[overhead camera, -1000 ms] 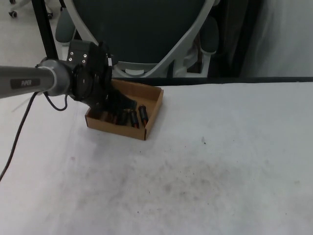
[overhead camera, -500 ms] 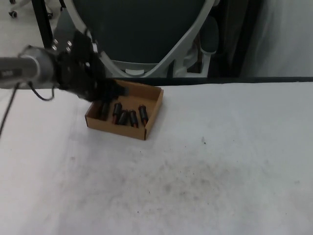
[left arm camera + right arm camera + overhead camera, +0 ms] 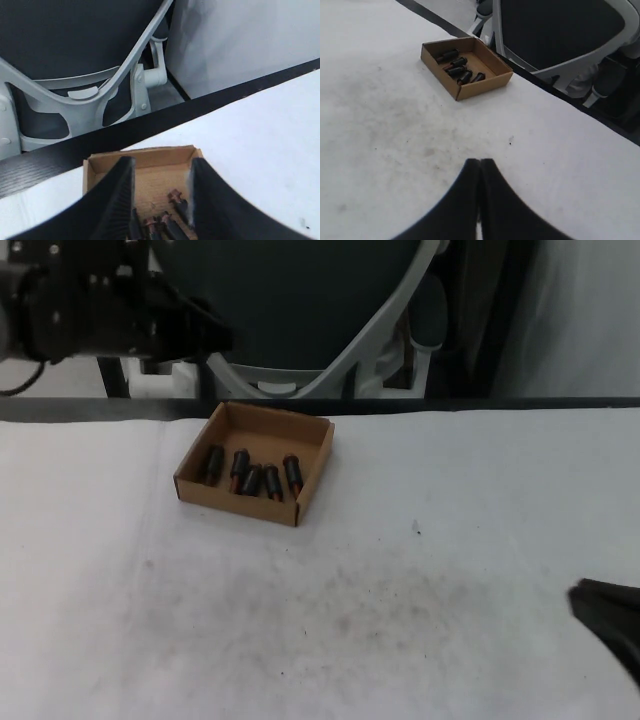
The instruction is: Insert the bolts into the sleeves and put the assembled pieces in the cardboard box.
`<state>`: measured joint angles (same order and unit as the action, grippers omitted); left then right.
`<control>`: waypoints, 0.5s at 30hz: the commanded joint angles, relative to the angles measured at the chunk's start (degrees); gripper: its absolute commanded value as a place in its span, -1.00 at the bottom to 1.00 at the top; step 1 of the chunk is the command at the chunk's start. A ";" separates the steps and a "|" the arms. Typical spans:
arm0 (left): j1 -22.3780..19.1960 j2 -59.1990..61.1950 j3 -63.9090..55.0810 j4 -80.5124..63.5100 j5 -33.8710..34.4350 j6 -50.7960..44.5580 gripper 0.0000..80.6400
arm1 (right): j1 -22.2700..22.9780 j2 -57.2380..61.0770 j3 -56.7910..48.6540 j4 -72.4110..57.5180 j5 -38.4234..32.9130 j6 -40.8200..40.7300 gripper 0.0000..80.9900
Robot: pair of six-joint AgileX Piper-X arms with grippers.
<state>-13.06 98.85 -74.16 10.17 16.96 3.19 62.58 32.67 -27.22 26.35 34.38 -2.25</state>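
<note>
1. Brown cardboard box (image 3: 236, 502) sat open-topped and upright near the far edge of the bench (image 3: 450, 540).
2. Five dark assembled pieces (image 3: 272, 482) with reddish ends lay on their sides inside, roughly side by side.

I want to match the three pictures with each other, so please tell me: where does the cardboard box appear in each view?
High view: the cardboard box sits left of centre, near the bench's far edge.
Left wrist view: the cardboard box is close, framed between the fingers of the open left gripper.
Right wrist view: the cardboard box lies far across the bench, beyond the shut right gripper.
Shared landmark: the office chair just behind the box.
</note>
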 commanded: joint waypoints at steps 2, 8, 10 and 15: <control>0.74 -8.27 8.40 -4.78 5.39 0.30 -0.13 | -6.46 2.33 1.61 -7.49 -4.98 -3.62 -0.99; 1.13 -14.87 17.47 -11.14 9.26 0.30 -0.13 | -25.94 2.97 2.07 -12.89 -18.08 -9.97 -0.99; 1.13 -17.50 21.24 -14.39 10.65 0.30 -0.13 | -33.71 2.97 2.07 -13.27 -24.05 -10.19 -0.99; 1.13 -26.60 32.28 -20.99 9.88 -0.44 -0.13 | -48.13 2.15 2.07 -13.27 -33.70 -12.46 -0.99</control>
<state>-12.03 72.09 -40.74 -9.31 26.15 2.65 18.77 35.66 -25.17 14.14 5.02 -13.64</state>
